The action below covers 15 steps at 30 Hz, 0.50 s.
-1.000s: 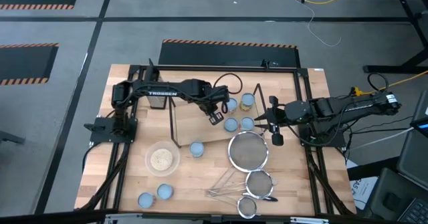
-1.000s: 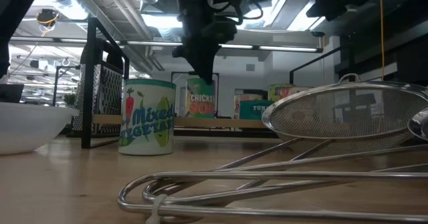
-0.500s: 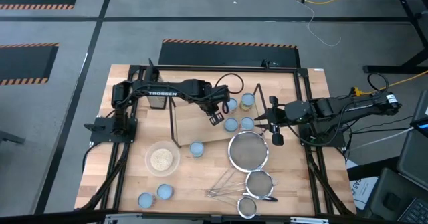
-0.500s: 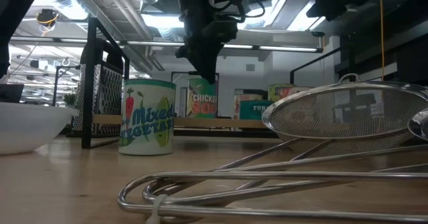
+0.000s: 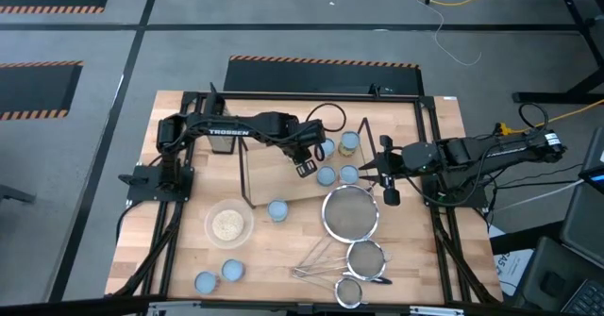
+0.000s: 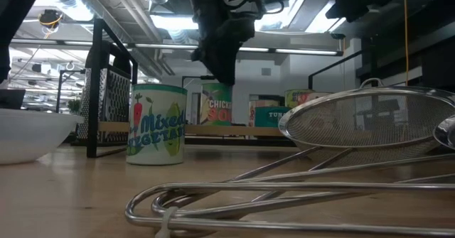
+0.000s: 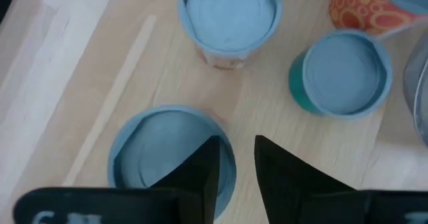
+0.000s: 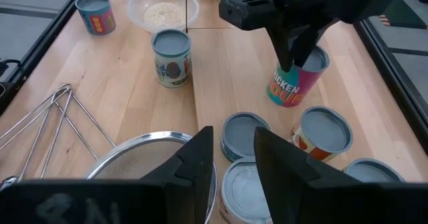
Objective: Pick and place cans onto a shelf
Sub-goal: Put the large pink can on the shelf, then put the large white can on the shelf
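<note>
My left gripper (image 5: 304, 165) hangs just above a pink "Chicken Soup" can (image 8: 297, 83) that stands upright on the light-wood shelf (image 5: 283, 179). Its fingers point down with a narrow gap between them and hold nothing (image 7: 237, 150). In the left wrist view this can's blue top (image 7: 154, 157) lies under the fingers. Several more cans (image 5: 348, 174) stand at the shelf's right end. One labelled can (image 5: 276, 209) stands on the table near the shelf, and two (image 5: 232, 271) stand at the near left. My right gripper (image 5: 376, 173) waits at the shelf's right end, slightly open and empty (image 8: 234, 140).
A clear bowl of grains (image 5: 227, 224) sits near the left. Three wire-mesh strainers (image 5: 350, 212) lie at the near right, their long handles (image 6: 284, 188) across the front. A dark box grater (image 5: 223, 143) stands at the far left. Black wire frames (image 5: 245, 170) close the shelf's ends.
My left gripper has risen a little above the Chicken Soup can, which stays upright on the shelf.
</note>
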Each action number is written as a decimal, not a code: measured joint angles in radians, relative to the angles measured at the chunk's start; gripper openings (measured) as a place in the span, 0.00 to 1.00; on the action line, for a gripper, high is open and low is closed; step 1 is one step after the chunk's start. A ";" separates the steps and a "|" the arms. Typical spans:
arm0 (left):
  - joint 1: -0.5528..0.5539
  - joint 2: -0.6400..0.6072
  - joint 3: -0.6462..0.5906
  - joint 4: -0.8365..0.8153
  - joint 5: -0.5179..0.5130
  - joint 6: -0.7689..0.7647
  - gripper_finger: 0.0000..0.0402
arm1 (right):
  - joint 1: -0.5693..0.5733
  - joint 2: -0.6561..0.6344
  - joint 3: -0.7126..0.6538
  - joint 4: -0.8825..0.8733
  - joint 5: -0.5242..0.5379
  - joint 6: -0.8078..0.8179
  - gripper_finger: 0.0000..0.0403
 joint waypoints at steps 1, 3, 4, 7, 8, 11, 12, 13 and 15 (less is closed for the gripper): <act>0.000 -0.005 0.000 -0.001 -0.001 0.000 0.22 | 0.000 0.000 0.000 0.000 0.000 0.000 0.28; 0.000 -0.018 -0.001 -0.006 -0.001 0.000 0.22 | 0.000 0.000 0.000 0.000 0.000 0.000 0.28; 0.000 -0.021 0.003 -0.001 -0.003 0.001 0.22 | 0.000 0.000 0.000 0.000 0.000 0.000 0.28; -0.007 -0.036 0.009 -0.021 -0.004 0.001 0.22 | 0.000 0.000 0.000 0.000 0.000 0.000 0.28; -0.013 -0.036 0.019 -0.018 -0.005 0.001 0.22 | 0.000 0.000 0.000 0.000 0.000 0.000 0.28; -0.041 -0.052 0.037 -0.045 0.010 0.001 0.22 | 0.000 -0.001 0.000 -0.002 0.000 0.000 0.28; -0.054 -0.053 0.045 -0.033 0.022 0.001 0.22 | 0.000 -0.001 0.000 -0.003 0.000 0.000 0.28; -0.068 -0.053 0.052 -0.027 0.035 0.001 0.22 | 0.000 -0.001 0.000 -0.004 0.000 0.001 0.28; -0.102 -0.053 0.067 -0.070 0.060 0.001 0.22 | 0.000 -0.001 0.000 -0.003 0.000 0.000 0.28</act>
